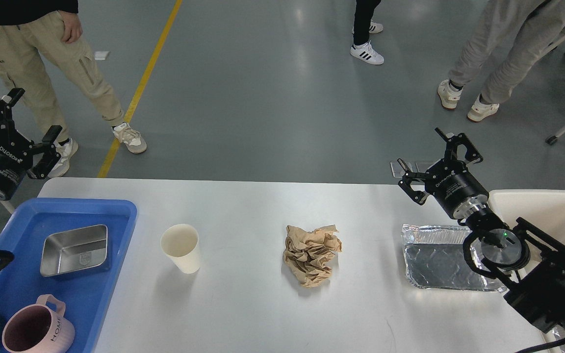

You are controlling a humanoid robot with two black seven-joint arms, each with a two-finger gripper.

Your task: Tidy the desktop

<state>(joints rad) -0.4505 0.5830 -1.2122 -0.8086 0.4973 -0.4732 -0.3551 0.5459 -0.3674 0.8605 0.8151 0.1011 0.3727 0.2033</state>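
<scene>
The white desktop (243, 314) spans the view. On it stand a white paper cup (181, 247) left of centre, a crumpled brown paper wad (311, 254) in the middle and a foil tray (442, 258) at the right. My right gripper (437, 157) hovers open above the far edge, just behind the foil tray, with nothing between its fingers. My left gripper (13, 120) is open too, raised beyond the desktop's far left corner, above the blue tray (115, 230).
The blue tray holds a steel rectangular dish (74, 249) and a pink mug (37, 328). A cream bin (557, 215) stands off the right end. Several people's legs stand on the grey floor beyond, and a yellow floor line (138, 93) runs away.
</scene>
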